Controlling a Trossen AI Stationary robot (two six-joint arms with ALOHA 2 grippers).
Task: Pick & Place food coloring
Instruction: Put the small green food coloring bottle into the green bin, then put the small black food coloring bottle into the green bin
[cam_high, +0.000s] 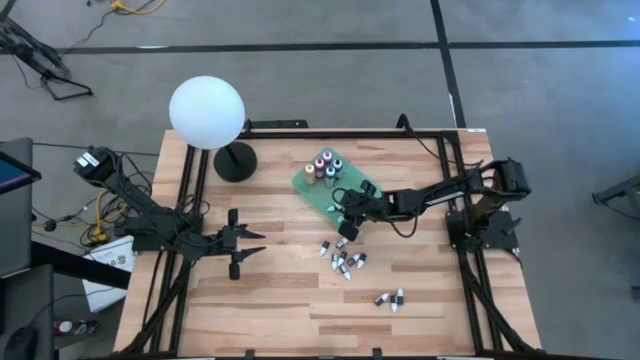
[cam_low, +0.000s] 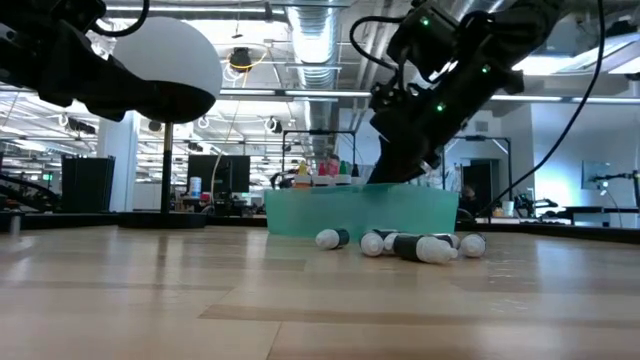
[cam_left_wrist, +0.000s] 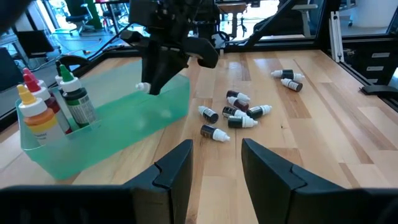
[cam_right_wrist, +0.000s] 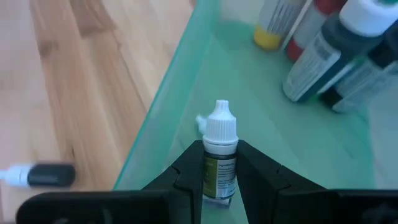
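Roughly five bottles (cam_high: 324, 167) are stood in the tray (cam_high: 310, 190); one white-capped, yellow-labelled bottle (cam_right_wrist: 219, 163) is pinched by the right gripper (cam_right_wrist: 219, 174); left gripper (cam_left_wrist: 214, 163) is spread.

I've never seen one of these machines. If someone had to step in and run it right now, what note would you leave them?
Right end effector: shut on a small white-capped bottle, held over the green tray near its edge.
Left end effector: open, empty, waiting over bare table on the left side.
Done: several bottles stand upright at the tray's far end.
Left: set the held bottle into the tray, then fetch the loose bottles lying on the wood, a cluster just in front of the tray and three farther toward the table's near edge.
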